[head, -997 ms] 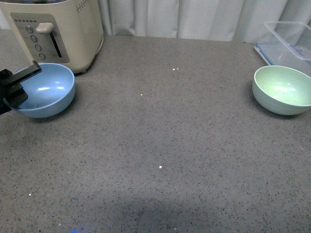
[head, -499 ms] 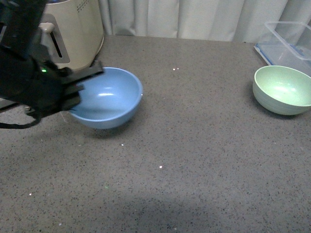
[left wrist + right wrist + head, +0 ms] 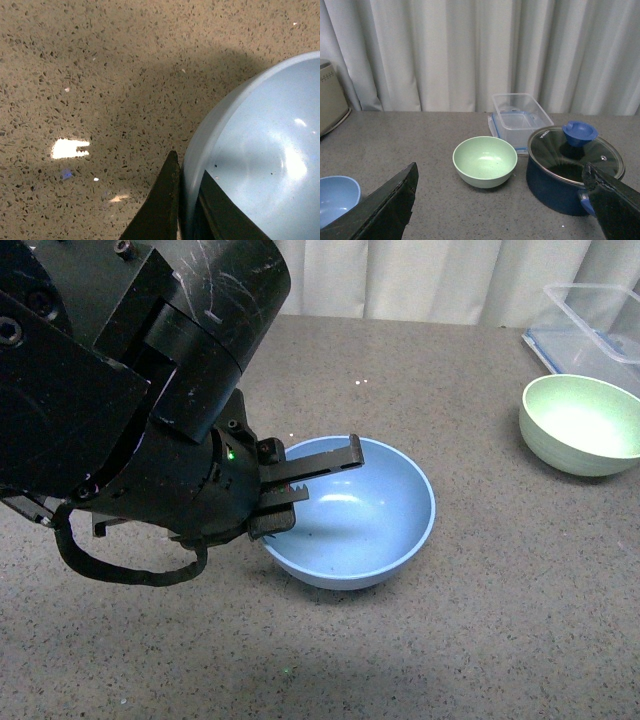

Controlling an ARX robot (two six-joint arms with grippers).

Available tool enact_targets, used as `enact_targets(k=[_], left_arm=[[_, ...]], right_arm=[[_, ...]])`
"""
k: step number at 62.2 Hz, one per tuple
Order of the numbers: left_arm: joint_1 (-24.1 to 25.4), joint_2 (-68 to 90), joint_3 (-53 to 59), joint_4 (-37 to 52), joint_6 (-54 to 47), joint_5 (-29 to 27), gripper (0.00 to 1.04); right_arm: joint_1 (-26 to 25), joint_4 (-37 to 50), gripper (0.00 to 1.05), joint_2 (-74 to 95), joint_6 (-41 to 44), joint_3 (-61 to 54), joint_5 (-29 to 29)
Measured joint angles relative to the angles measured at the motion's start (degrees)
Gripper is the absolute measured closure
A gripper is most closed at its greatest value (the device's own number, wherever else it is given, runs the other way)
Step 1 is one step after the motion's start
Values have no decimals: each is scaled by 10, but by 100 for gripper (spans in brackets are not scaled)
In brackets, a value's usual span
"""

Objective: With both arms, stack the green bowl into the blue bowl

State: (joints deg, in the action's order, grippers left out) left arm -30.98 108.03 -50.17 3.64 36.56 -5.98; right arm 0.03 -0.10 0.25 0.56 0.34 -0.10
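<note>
Glossy blue bowl, rim clamped in the left gripper: release it flat and level before the right gripper, fingers apart, fetches the green bowl.

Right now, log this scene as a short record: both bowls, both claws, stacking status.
blue bowl: mid-counter, rim between the left claw fingers
green bowl: counter's right side, upright, empty, untouched
left claw: shut on the blue bowl's rim
right claw: open, empty, facing the green bowl
nearby: clear container behind the green bowl; lidded dark-blue pot beside it
stacked: not yet
</note>
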Motion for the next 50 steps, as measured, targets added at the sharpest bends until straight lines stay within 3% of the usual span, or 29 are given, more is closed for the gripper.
enact_targets(k=[28, 50], left_arm=[[-2, 8, 9, 6, 9, -9, 100], [17, -1, 14, 11, 22, 4, 45]], right_arm=[[0, 0, 9, 0, 0, 0, 0], [0, 0, 9, 0, 0, 0, 0]])
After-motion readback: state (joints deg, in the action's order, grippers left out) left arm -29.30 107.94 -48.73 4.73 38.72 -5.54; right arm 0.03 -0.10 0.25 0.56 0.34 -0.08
